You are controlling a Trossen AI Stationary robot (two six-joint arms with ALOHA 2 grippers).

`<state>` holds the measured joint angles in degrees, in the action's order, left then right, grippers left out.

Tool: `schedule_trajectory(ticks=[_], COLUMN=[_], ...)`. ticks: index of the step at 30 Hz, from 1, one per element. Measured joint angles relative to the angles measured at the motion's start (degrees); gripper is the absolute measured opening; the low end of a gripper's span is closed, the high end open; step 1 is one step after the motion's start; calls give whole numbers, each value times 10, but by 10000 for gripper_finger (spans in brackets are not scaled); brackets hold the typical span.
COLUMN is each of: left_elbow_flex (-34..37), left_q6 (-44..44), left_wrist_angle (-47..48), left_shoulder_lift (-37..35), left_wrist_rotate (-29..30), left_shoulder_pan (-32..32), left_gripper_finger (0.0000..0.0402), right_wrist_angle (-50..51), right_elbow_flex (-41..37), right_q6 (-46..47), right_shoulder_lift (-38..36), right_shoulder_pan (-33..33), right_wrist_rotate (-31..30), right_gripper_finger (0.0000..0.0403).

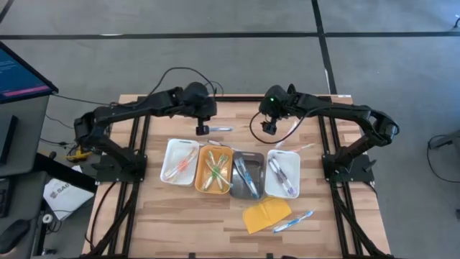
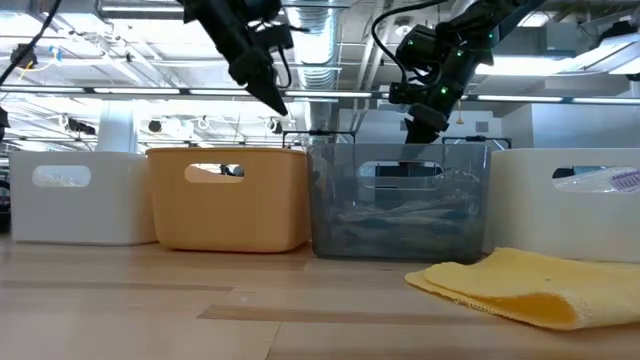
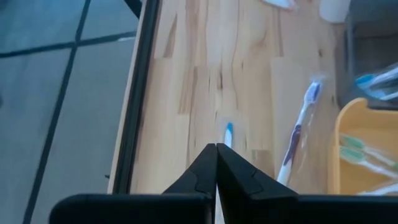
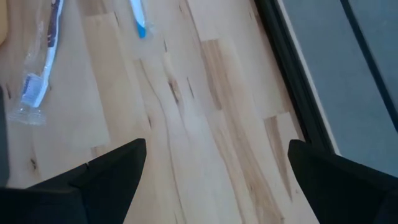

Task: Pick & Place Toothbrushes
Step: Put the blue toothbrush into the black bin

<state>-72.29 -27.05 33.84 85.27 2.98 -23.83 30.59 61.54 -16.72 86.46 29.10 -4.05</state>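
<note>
A white toothbrush with a blue tip [image 1: 220, 129] lies below my left gripper [image 1: 202, 131], on the far middle of the table. In the left wrist view that blue tip [image 3: 229, 132] shows just past the shut fingertips of my left gripper [image 3: 216, 147]. A wrapped toothbrush [image 3: 298, 134] lies flat on the wood beside it. My right gripper [image 4: 217, 146] hangs open over bare wood just right of the far middle and holds nothing. More toothbrushes lie in the four trays [image 1: 213, 169]. My left gripper's fingers [image 3: 239, 177] meet with no gap between them. The toothbrush's blue tip [image 3: 229, 140] shows just beyond them, a little to one side of their seam. The fingers hide the rest of it. They do not touch it.
A white tray [image 1: 167, 160], an orange one [image 1: 200, 173], a grey one [image 1: 256, 157] and a second white one [image 1: 296, 170] stand in a row mid-table. Near the front lie a yellow pad [image 1: 266, 214] and a wrapped toothbrush [image 1: 293, 221]. The table's black frame [image 3: 134, 106] runs along the far edge.
</note>
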Motion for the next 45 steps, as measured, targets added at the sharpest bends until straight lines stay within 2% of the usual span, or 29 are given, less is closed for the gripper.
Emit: schedule_trajectory(ticks=[3, 9, 14, 15, 19, 21, 22, 25, 27, 29, 32, 34, 36, 38, 40, 45], left_elbow_flex=[0, 9, 57, 71, 126, 153, 165, 205, 234, 261, 296, 317, 333, 344, 357, 383], left_q6=[5, 50, 89, 95, 109, 115, 123, 139, 150, 158, 171, 174, 175, 177, 183, 188], left_wrist_angle=[-2, -7, -12, -14, -59, -77, -84, -116, -140, -166, -200, -210, -230, -242, -252, -278], left_shoulder_lift=[-7, -6, -28, -33, -66, -90, -103, -148, -182, -212, -258, -285, -308, -326, -340, -351], left_wrist_rotate=[-2, -33, -38, -38, -39, -40, -42, -64, -74, -86, -95, -103, -111, -116, -121, -136], left_shoulder_pan=[0, 0, -4, -4, -2, -1, -1, -1, -1, -1, -1, -1, 1, 3, 4, 10], left_gripper_finger=[1, 7, 2, 2, 2, 3, 3, 3, 3, 3, 3, 3, 3, 3, 3, 3], right_wrist_angle=[-40, -219, -245, -259, -284, -268, -238, -105, -56, -21, 50, 104, 129, 120, 120, 59], right_elbow_flex=[0, 0, 6, 9, 38, 67, 91, 163, 208, 249, 304, 318, 319, 320, 320, 320], right_q6=[-19, -43, -106, -106, -116, -102, -99, -144, -146, -145, -83, -99, -130, -135, -138, -164], right_shoulder_lift=[0, 18, 52, 62, 122, 157, 174, 219, 252, 271, 294, 308, 316, 323, 329, 339], right_shoulder_pan=[0, -25, -84, -96, -132, -134, -133, -124, -120, -118, -118, -120, -123, -128, -127, -111], right_wrist_rotate=[6, 65, 72, 60, -57, -88, -81, 15, 41, 41, 31, 35, 18, -37, -59, -47], right_gripper_finger=[389, 389, 389, 389, 389, 388, 388, 385, 385, 385, 385, 384, 384, 384, 384, 384])
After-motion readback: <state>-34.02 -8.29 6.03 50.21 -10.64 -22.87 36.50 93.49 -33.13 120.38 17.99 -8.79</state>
